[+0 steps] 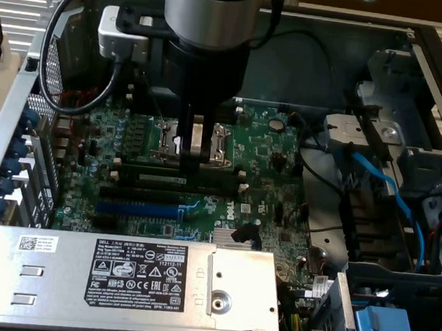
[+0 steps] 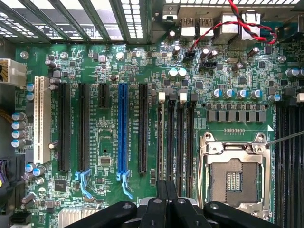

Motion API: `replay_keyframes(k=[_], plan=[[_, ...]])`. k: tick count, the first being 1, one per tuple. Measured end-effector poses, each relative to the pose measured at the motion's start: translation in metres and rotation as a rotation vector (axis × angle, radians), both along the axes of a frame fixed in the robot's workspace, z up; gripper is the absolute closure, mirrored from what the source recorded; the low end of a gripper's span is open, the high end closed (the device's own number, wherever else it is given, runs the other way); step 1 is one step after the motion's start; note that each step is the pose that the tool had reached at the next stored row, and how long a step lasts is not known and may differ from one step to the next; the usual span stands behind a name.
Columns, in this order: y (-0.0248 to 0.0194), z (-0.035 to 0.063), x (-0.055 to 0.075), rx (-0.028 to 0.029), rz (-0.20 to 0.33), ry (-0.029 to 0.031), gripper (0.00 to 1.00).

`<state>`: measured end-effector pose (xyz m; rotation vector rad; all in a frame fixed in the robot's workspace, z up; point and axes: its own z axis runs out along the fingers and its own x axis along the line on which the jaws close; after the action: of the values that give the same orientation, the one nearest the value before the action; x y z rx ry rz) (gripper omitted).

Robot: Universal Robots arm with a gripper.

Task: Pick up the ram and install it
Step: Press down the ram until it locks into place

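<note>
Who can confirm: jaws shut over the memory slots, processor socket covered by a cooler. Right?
Not quite. The processor socket is bare, with no cooler on it, as the wrist view shows. The rest holds: the jaws are shut over the memory slots.

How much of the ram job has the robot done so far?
Looks done: the ram, a thin green stick, seems to lie along the black memory slots on the motherboard, no longer carried. In hand: the gripper is shut, its tips right over the ram, perhaps pressing it. Left: I cannot tell whether the ram is pushed fully in.
</note>
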<state>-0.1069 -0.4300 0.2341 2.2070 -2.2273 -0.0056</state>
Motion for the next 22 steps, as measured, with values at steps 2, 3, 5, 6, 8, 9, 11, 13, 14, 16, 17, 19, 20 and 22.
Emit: replay_keyframes(k=[2, 3, 5, 6, 8, 9, 11, 13, 14, 16, 17, 19, 20, 22], plan=[[0.0, -0.0004, 0.0, 0.0001, 0.0, 0.0004, 0.9], [0.0, -0.0006, 0.0, 0.0001, 0.0, 0.0007, 0.9], [0.0, -0.0012, 0.0, 0.0001, 0.001, 0.0016, 0.9], [0.0, -0.0014, 0.0, 0.0, 0.001, 0.002, 0.9], [0.0, -0.002, 0.0, 0.0, 0.001, 0.0031, 0.9], [0.0, -0.0021, 0.0, 0.0, 0.001, 0.0034, 0.9], [0.0001, -0.0023, 0.0, 0.0, 0.001, 0.0037, 0.9], [0.0005, -0.0024, 0.0001, 0.0001, 0.002, 0.0038, 0.9], [0.0005, -0.0025, 0.0001, 0.0, 0.002, 0.004, 0.9], [0.0006, -0.0025, 0.0, -0.0002, 0.002, 0.0044, 0.9], [0.0006, -0.0026, 0.0, -0.0001, 0.002, 0.0047, 0.9], [0.0006, -0.0028, 0.0, -0.0001, 0.002, 0.0052, 0.9], [0.0006, -0.0029, -0.0001, -0.0001, 0.002, 0.0055, 0.9], [0.0005, -0.0032, 0.0, -0.0001, 0.003, 0.0061, 0.9]])
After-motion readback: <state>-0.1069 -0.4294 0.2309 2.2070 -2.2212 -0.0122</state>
